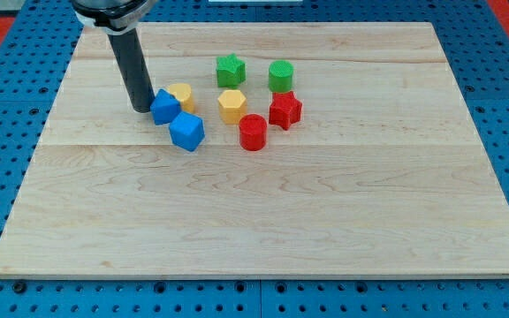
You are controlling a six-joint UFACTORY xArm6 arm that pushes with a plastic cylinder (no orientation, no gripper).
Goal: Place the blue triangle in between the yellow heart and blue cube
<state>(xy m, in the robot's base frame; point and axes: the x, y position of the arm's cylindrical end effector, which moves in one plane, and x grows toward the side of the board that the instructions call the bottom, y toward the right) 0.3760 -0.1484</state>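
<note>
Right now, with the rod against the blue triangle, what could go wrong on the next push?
My tip sits at the view's left of the blue triangle, which already touches the yellow heart and the blue cube.
1. Pushing further toward the view's right may shove the yellow heart or blue cube away instead of seating the triangle between them.
2. A hard push could carry the heart toward the yellow hexagon nearby.

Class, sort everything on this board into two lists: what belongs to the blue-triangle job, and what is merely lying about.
Belongs to the job:
blue triangle, with my tip at its left side
yellow heart
blue cube

Lying about:
yellow hexagon
red cylinder
red star
green star
green cylinder
</note>
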